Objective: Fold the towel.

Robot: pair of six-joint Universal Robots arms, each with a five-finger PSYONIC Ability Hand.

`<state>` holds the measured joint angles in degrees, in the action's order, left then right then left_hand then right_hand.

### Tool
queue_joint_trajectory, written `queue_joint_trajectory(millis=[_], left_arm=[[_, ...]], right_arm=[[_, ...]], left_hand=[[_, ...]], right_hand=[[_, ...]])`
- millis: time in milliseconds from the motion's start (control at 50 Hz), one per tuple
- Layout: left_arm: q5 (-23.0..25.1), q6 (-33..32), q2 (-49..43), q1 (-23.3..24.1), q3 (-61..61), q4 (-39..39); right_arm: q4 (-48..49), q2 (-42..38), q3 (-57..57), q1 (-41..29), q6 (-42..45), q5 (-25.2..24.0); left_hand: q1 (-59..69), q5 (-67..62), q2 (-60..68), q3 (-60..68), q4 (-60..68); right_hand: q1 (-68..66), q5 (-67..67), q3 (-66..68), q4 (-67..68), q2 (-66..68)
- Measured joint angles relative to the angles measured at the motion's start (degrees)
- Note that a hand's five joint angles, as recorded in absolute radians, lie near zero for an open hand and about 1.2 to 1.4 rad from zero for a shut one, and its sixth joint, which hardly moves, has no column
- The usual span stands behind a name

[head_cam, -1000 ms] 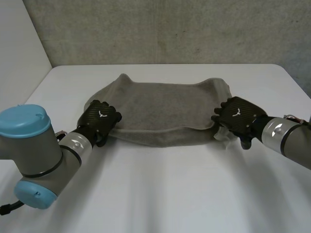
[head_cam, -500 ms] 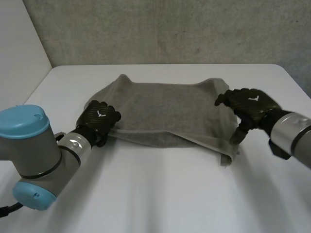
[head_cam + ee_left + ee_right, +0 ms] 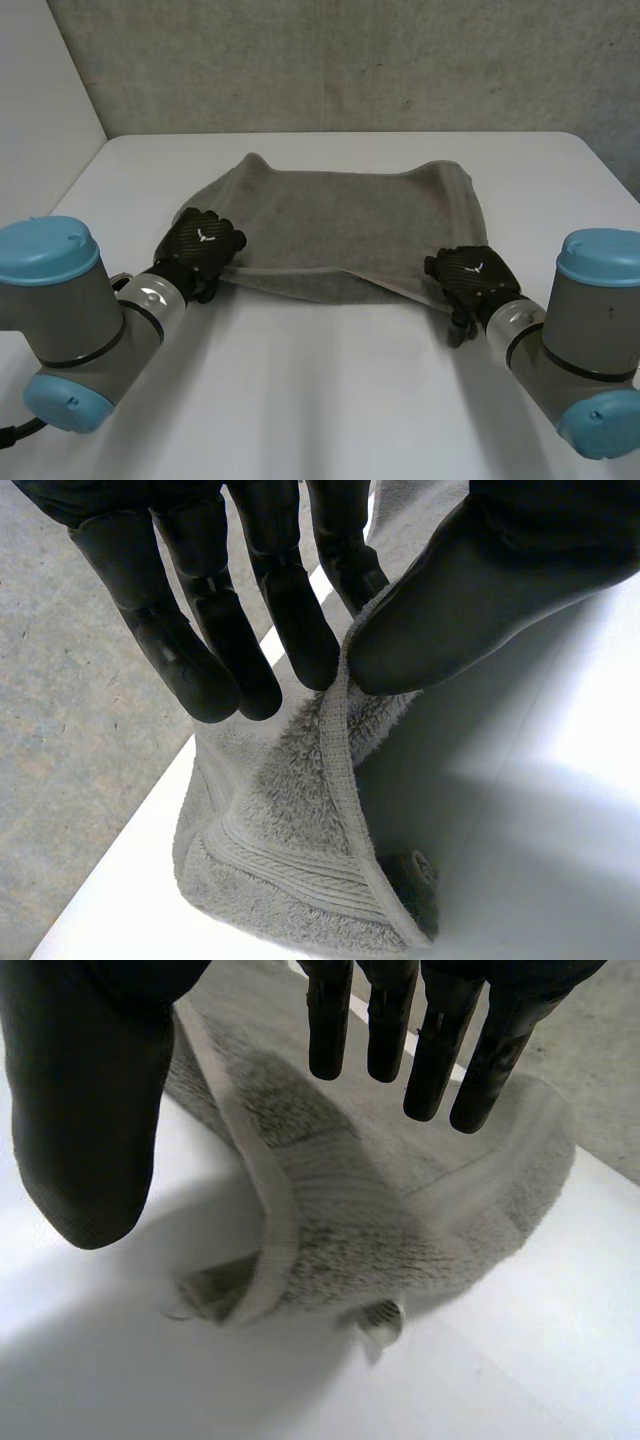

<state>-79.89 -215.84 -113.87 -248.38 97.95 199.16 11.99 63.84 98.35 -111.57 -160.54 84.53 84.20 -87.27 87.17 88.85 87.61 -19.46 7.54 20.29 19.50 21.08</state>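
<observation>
On the counter [image 3: 330, 400], the towel [image 3: 340, 225] lay spread, its near left corner pinched between thumb and fingers of my left robot hand [image 3: 203, 245], my right robot hand [image 3: 470, 275] open at the near right corner; I judged the right's shallow hold might slip on lifting.

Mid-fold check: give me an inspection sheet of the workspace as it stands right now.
Surface: white table.
Job's things: grey towel lying spread, its near edge rumpled and lifted at both ends.
Clutter: nothing seen.
Hands: left hand pinches the towel's edge at the near left corner between thumb and fingers. Right hand is open at the near right corner, the edge running up beside its thumb and the corner tip hanging below.
Cables: black cable by the left arm.
Surroundings: grey concrete wall behind the table, white wall at the left.
</observation>
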Motion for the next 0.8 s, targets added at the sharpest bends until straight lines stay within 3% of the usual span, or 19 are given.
queue_joint_trajectory(millis=[140, 320, 460, 560, 620, 660, 800], left_arm=[[0.02, 0.18, -0.04, -0.14, 0.19, 0.04], [0.03, 0.33, -0.04, -0.31, 0.18, 0.1], [0.01, 0.34, -0.11, -0.41, 0.1, 0.28], [0.0, 0.33, -0.49, -0.6, 0.1, 1.02], [0.0, 0.33, -1.11, -0.9, 0.11, 1.86], [-0.02, 0.32, -1.45, -1.01, 0.12, 2.16], [-0.19, 0.18, -4.16, -1.6, -0.03, 3.1]], right_arm=[[3.3, -2.08, -0.72, 0.33, 2.76, 3.39], [7.37, -2.49, -0.28, 0.75, 7.32, 7.67], [7.52, -1.36, 0.28, 2.54, 9.66, 8.34], [7.14, -0.88, 0.62, 3.64, 10.71, 7.44], [6.95, -0.26, 0.96, 4.03, 11.57, 6.42], [6.91, 0.18, 1.15, 4.12, 11.82, 6.1], [7.01, 3.72, 2.27, 5.11, 12.32, 5.04]], left_hand=[[0.0, 0.0, 0.0, 0.0, 0.0], [0.0, 0.0, 0.0, 0.0, 0.0], [0.0, 0.0, 0.0, 0.0, 0.0], [0.0, 0.0, 0.0, 0.0, 0.0], [-0.05, 0.16, -0.1, -0.5, -0.19], [-0.64, 2.25, -2.48, -3.21, -2.62], [-21.52, 24.42, -24.45, -25.77, -25.04]], right_hand=[[-0.49, 2.72, 0.12, 0.14, 0.09], [-13.82, 15.92, 12.94, 13.66, 11.95], [-24.02, 25.47, 22.99, 23.74, 22.19], [-53.79, 56.29, 53.08, 53.99, 53.03], [-54.59, 58.82, 56.26, 57.1, 54.8], [-54.59, 58.82, 56.26, 57.1, 54.8], [-54.59, 58.82, 56.26, 57.1, 54.8]])
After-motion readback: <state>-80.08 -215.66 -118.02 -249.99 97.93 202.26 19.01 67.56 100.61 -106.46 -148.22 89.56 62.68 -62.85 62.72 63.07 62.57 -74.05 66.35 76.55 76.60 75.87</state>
